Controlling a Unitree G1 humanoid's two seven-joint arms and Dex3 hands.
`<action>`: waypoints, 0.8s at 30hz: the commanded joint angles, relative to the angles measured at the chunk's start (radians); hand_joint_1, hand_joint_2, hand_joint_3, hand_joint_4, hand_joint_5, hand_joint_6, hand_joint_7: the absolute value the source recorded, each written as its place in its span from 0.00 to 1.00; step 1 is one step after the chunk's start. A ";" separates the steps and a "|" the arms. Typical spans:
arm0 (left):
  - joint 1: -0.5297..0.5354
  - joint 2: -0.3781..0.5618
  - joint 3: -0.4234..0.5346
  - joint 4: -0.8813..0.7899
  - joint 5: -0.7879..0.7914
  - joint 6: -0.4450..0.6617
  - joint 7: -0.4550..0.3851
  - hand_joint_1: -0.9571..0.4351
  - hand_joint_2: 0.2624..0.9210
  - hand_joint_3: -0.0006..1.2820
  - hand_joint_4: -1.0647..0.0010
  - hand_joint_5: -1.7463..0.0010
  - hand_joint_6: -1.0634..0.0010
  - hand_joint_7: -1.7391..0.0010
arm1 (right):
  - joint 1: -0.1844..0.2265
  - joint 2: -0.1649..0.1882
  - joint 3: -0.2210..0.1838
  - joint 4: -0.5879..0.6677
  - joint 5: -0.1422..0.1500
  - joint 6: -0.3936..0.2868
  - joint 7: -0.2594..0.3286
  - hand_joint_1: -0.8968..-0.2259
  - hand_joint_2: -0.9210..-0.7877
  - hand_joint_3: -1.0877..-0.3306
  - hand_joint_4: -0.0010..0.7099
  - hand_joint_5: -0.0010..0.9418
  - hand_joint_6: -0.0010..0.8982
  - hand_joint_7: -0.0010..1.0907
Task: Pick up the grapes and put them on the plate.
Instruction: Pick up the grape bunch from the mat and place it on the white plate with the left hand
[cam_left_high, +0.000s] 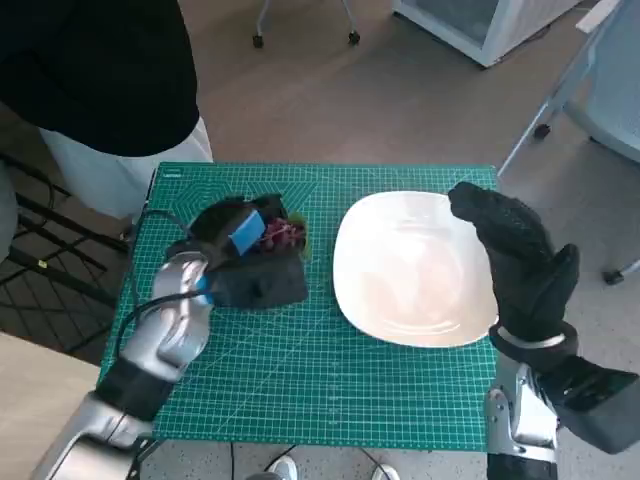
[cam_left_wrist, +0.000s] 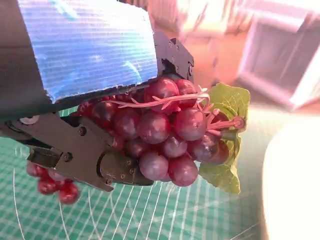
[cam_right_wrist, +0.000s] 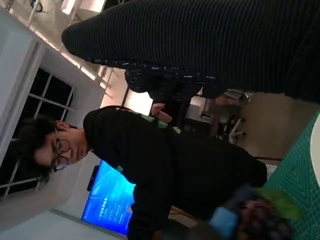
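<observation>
**Grapes gripped at the mat's left, plate waiting beside**

Glossy dark-red plastic grapes (cam_left_wrist: 165, 135), round and smooth, bunched on a pale pink stem with a crinkled green fabric-like leaf (cam_left_wrist: 227, 107) at one end. Held in the black, blue-taped left hand (cam_left_high: 245, 255), hard jointed fingers (cam_left_wrist: 90, 155) wrapped under the cluster and the taped back arched over it. A few loose berries dangling below the fingers, close above the green gridded cutting mat (cam_left_high: 330, 370). Whether lifted clear of the mat or still resting on it: hard to judge, possibly just off the surface.

Smooth white rounded-square ceramic plate (cam_left_high: 410, 270) lying flat on the mat's right half, just beside the grapes but not touching them. Nothing on its glossy surface.

Right hand in the ribbed black knitted glove (cam_left_high: 515, 260) raised over the plate's right edge, fingers extended and slightly apart, holding nothing.

In the right wrist view, only a dark knitted band of glove along the top; grapes and blue tape a blurred smear low in the corner. A person in a black top (cam_right_wrist: 190, 165) standing beyond the table, partly cut off in the head view. Left forearm silver-grey, with a black cable looped beside it.
</observation>
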 joint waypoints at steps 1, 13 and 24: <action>0.048 0.034 0.045 -0.158 0.027 0.018 -0.013 0.69 1.00 0.18 0.55 0.20 0.56 0.23 | -0.001 0.007 0.002 0.024 -0.004 0.003 -0.008 0.36 0.00 0.49 0.42 0.01 0.00 0.36; 0.108 0.043 0.110 -0.340 0.031 0.027 -0.044 0.69 1.00 0.13 0.42 0.27 0.53 0.28 | -0.010 0.008 0.002 0.034 0.000 -0.001 -0.003 0.36 0.00 0.49 0.42 0.01 0.00 0.36; 0.103 0.031 0.108 -0.360 0.041 0.018 -0.051 0.69 1.00 0.11 0.40 0.24 0.50 0.34 | -0.009 0.007 0.001 0.030 0.006 0.001 0.000 0.36 0.00 0.49 0.43 0.01 0.00 0.37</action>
